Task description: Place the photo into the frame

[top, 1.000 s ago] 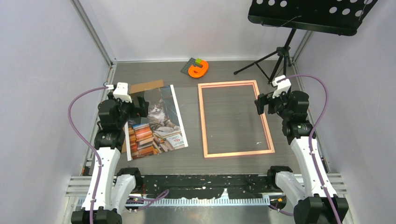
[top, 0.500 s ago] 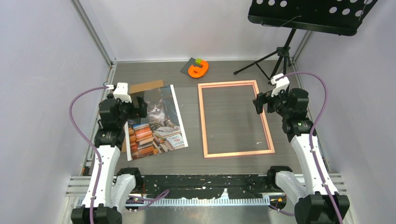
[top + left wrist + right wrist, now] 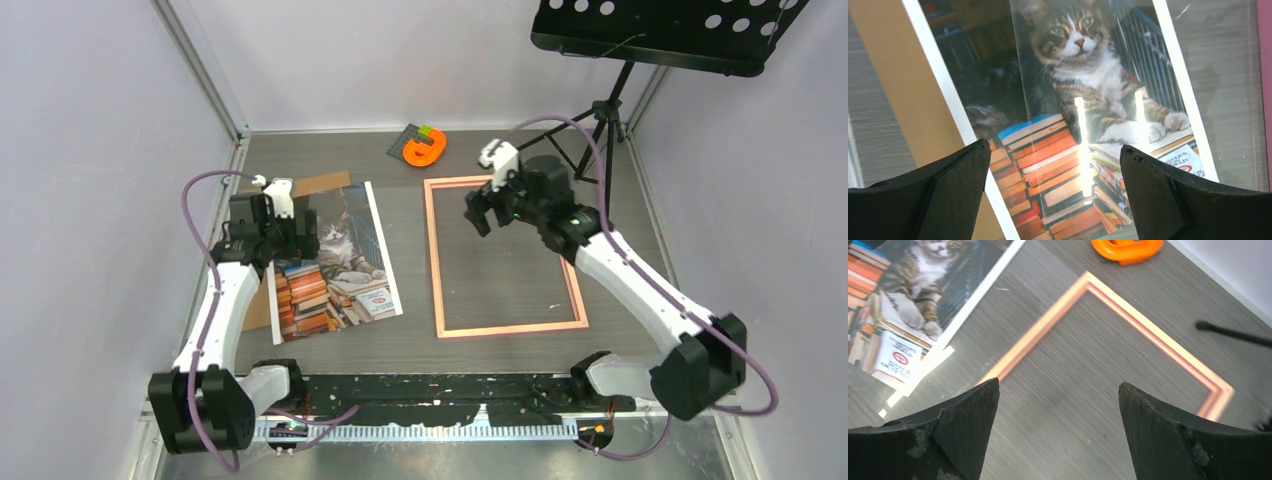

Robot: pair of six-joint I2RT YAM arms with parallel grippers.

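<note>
Top external view: photo [image 3: 338,265] flat, just left of frame [image 3: 433,260].

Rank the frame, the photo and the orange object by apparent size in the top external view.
1. The frame, largest.
2. The photo, slightly smaller.
3. The orange object, by far the smallest.

The top external view looks steeply down from above and behind the arms' bases [image 3: 272,385] at 6 o'clock, taking in the whole table [image 3: 410,235]. The left wrist view faces down, close over the photo [image 3: 1073,100]. The right wrist view sits higher over the frame [image 3: 1038,329], tilted forward. The photo at its 10 o'clock is the part both wrist views share.
</note>
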